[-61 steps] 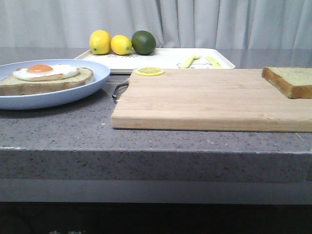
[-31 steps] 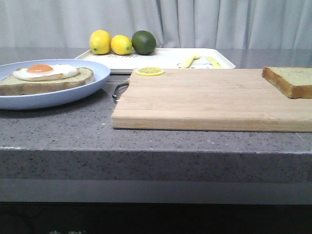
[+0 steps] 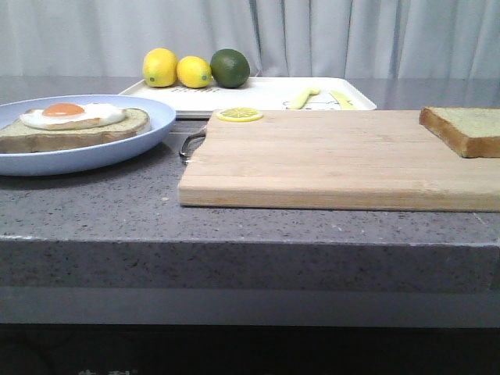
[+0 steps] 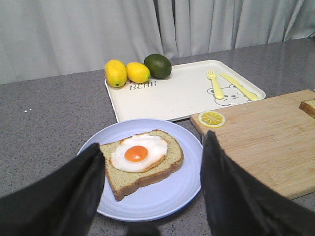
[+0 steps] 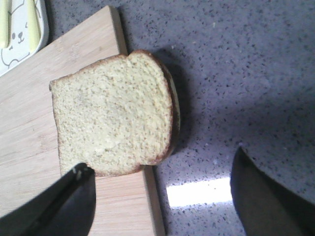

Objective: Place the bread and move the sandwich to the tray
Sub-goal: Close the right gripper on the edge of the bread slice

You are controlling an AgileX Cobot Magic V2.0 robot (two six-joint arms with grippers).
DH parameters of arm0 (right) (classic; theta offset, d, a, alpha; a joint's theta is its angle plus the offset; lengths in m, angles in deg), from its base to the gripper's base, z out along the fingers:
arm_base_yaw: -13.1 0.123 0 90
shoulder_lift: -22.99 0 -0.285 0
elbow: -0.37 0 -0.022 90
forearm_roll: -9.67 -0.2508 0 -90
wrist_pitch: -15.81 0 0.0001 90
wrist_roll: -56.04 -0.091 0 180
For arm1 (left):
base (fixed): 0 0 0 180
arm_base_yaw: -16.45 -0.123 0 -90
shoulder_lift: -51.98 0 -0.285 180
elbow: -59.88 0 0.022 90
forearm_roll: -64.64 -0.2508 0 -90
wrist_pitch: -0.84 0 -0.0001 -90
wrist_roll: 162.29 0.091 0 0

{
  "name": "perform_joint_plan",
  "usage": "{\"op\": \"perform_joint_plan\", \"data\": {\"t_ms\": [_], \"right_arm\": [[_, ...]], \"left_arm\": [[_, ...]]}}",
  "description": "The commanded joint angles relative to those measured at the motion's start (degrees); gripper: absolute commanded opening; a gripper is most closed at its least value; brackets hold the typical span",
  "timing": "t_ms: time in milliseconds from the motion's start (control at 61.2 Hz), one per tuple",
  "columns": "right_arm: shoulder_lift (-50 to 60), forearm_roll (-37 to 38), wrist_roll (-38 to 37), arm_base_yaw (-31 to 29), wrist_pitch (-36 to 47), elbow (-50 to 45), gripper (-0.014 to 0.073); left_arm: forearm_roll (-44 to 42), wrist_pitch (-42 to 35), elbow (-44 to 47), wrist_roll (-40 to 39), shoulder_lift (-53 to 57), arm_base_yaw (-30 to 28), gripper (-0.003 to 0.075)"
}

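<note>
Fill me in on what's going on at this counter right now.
Nothing is being held. The left end effector hangs open above the blue plate holding the egg-topped sandwich. The right end effector is open over the loose bread, which lies at the edge of the cutting board, partly overhanging it. The white tray behind holds two lemons, a lime and yellow cutlery; the sandwich isn't on it.

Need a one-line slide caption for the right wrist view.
Open right gripper above the bread, which overhangs the cutting board edge.

A lemon slice (image 3: 239,115) lies on the wooden cutting board (image 3: 328,160); two lemons (image 3: 176,69) adjoin a lime (image 3: 230,68).
</note>
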Motion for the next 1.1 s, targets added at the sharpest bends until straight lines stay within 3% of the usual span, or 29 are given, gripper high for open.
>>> {"op": "perform_joint_plan", "data": {"t_ms": [0, 262, 539, 981, 1079], "right_arm": [[-1.46, -5.65, 3.80, -0.59, -1.58, 1.70, 0.0569], [-10.20, -14.31, 12.29, -0.52, -8.43, 1.70, 0.0569], [-15.72, -19.42, 16.06, -0.45, -10.87, 1.70, 0.0569], [-19.69, -20.20, 17.34, 4.16, -11.14, 1.70, 0.0568], [-19.69, -20.20, 17.34, 4.81, -11.20, 1.70, 0.0527]], "left_arm": [[-0.03, -4.58, -1.86, -0.09, -0.90, 0.55, 0.0427], [-0.03, -4.58, -1.86, -0.09, -0.90, 0.55, 0.0427], [-0.03, -4.58, -1.86, -0.09, -0.90, 0.55, 0.0427], [-0.40, -4.58, -1.86, -0.09, -0.90, 0.55, 0.0427], [-0.40, -4.58, -1.86, -0.09, -0.90, 0.55, 0.0427]]}}
